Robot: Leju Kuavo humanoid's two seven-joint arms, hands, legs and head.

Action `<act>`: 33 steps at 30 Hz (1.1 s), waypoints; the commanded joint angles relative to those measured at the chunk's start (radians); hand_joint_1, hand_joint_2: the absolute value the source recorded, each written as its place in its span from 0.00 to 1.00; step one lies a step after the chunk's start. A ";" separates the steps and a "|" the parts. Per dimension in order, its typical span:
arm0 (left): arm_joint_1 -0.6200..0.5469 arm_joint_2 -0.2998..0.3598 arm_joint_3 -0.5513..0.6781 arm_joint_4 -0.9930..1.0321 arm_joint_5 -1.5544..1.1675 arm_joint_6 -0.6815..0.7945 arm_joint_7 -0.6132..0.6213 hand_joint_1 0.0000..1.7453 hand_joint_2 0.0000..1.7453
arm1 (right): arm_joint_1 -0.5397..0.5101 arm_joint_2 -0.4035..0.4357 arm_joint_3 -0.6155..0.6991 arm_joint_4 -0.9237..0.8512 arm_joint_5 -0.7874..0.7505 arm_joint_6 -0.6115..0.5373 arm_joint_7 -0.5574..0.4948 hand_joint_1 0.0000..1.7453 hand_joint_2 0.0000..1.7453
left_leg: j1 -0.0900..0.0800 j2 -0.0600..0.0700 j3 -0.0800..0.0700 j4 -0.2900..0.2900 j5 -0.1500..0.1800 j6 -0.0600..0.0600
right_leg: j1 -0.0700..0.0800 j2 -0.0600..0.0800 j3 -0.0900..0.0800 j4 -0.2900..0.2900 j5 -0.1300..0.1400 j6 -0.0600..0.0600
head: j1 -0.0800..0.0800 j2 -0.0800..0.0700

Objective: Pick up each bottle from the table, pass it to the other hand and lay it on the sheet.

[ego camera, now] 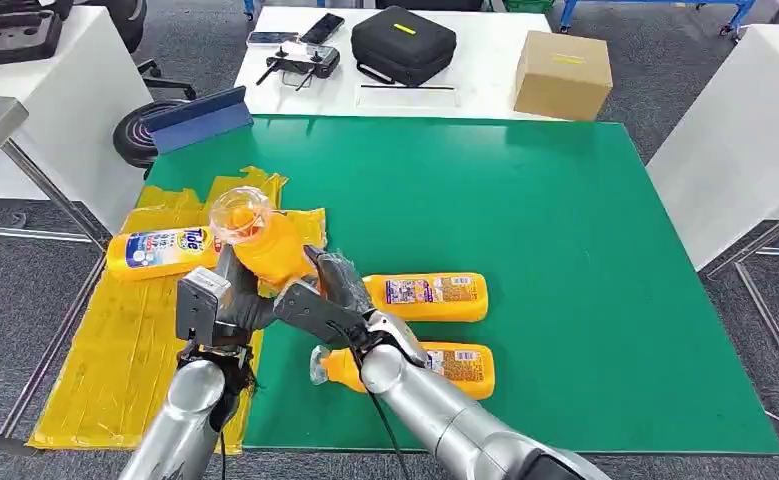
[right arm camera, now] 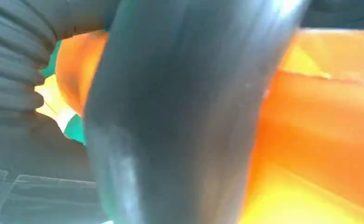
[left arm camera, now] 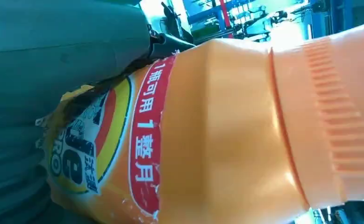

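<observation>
Orange detergent bottle (ego camera: 260,240), cap up, gripped by both left hand (ego camera: 227,300) and right hand (ego camera: 317,298) over the yellow sheet's (ego camera: 135,340) right edge.

The left hand (ego camera: 227,300) and the right hand (ego camera: 327,296) both grip one orange bottle (ego camera: 260,240), which stands tilted above them with its clear cap toward the camera. Just right of the right hand, a second bottle (ego camera: 427,296) lies on the green table (ego camera: 585,270). A third bottle (ego camera: 445,367) lies partly under the right forearm. Left of the left hand, a Tide bottle (ego camera: 160,251) lies on the yellow sheet (ego camera: 125,350).
</observation>
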 commanded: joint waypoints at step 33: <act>0.082 0.052 0.174 -0.073 -0.085 0.149 -0.003 1.00 1.00 | 0.339 -0.272 -0.074 -0.839 0.034 0.008 -0.068 0.00 1.00 | 0.003 0.000 0.006 0.000 -0.004 -0.006 | 0.002 -0.001 0.007 -0.002 -0.003 -0.004 | 0.000 0.000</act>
